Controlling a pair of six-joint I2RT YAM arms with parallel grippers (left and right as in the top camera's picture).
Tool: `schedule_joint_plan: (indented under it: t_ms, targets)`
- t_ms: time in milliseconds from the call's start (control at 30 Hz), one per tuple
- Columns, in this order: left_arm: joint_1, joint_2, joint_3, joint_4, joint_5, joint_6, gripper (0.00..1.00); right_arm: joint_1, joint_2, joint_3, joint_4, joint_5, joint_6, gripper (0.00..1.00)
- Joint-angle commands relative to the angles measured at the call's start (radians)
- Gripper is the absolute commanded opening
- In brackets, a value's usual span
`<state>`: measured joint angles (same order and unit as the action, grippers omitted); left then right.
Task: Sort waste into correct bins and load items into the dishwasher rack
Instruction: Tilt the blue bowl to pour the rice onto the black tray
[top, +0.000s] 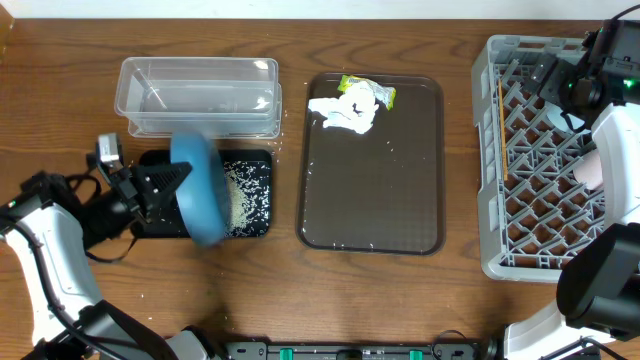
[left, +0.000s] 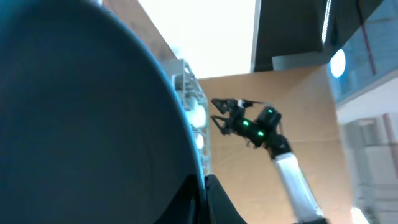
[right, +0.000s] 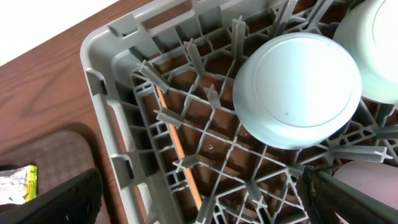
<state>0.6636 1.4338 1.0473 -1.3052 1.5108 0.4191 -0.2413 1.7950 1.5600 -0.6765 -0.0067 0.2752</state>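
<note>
Your left gripper (top: 165, 180) clamped on rim of deep-blue dish (top: 200, 195). Dish tipped on edge over black tray (top: 250, 158), likely to shed rice grains (top: 245, 195) there. Your right gripper (right: 199, 180) spread wide, empty, above dishwasher rack (top: 490, 150), over upturned light-blue bowl (right: 295, 90). Crumpled tissue (top: 345, 110) and wrapper (top: 372, 90) lie on brown serving tray (top: 370, 200), unsorted. Dark wood-grain bench (top: 60, 80). Tan wall, bright ceiling panel in left wrist view.

Two bowls (right: 297, 87), one dish (top: 200, 195) (blue), one rack (top: 485, 160).
</note>
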Motion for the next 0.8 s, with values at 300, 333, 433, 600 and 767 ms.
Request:
schedule_joint_plan:
  t_ms: [300, 333, 433, 600, 767]
  targets:
    - [-0.021, -0.035, 0.001, -0.073, -0.011, 0.216, 0.06, -0.006, -0.016, 0.001, -0.001, 0.006, 0.008, 0.99]
    - [-0.024, -0.037, 0.001, -0.089, 0.001, 0.226, 0.06, -0.006, -0.016, 0.001, -0.001, 0.006, 0.008, 0.99]
    - [-0.033, -0.039, 0.001, -0.045, -0.016, 0.273, 0.06, -0.006, -0.016, 0.001, -0.001, 0.006, 0.008, 0.99]
    - [-0.037, -0.054, 0.001, -0.109, 0.025, 0.348, 0.06, -0.006, -0.016, 0.001, -0.001, 0.006, 0.008, 0.99]
    - [-0.044, -0.063, 0.002, -0.096, 0.007, 0.265, 0.06, -0.006, -0.016, 0.001, -0.001, 0.006, 0.008, 0.99]
